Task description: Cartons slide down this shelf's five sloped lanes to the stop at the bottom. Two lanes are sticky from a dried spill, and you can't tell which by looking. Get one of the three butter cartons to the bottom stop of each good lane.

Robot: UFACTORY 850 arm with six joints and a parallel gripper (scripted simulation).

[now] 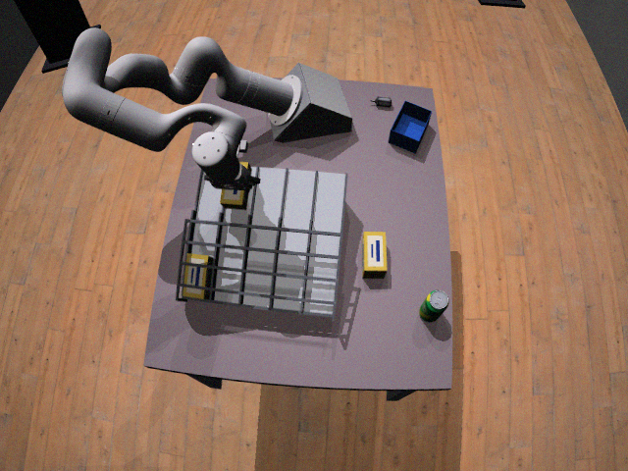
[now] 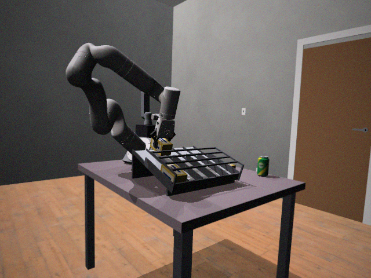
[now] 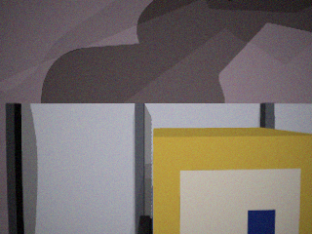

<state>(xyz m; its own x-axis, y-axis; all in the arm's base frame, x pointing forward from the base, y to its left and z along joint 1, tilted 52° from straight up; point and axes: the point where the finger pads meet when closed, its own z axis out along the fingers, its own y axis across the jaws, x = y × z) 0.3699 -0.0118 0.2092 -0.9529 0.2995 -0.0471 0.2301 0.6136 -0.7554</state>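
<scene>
The grey sloped shelf (image 1: pixel 330 202) (image 2: pixel 206 186) (image 3: pixel 83 166) has five lanes parted by dark dividers. My gripper (image 1: pixel 234 185) (image 2: pixel 163 141) is shut on a yellow butter carton (image 1: pixel 233 197) (image 2: pixel 166 148) (image 3: pixel 219 152) at the upper end of the second lane from the left in the top view. Whether its underside touches the lane is hidden. A second butter carton (image 1: pixel 195 276) (image 2: pixel 180 176) lies at the bottom stop of the leftmost lane. A third butter carton (image 1: pixel 375 252) lies on the table right of the shelf.
Dark crossbars (image 1: pixel 291 253) (image 2: pixel 201 160) span the lower half of the lanes. A green can (image 1: pixel 434 306) (image 2: pixel 262 166) stands at the table's right side. A blue open bin (image 1: pixel 409 128) and a small dark object (image 1: pixel 383 101) are at the back right, beyond the arm's base.
</scene>
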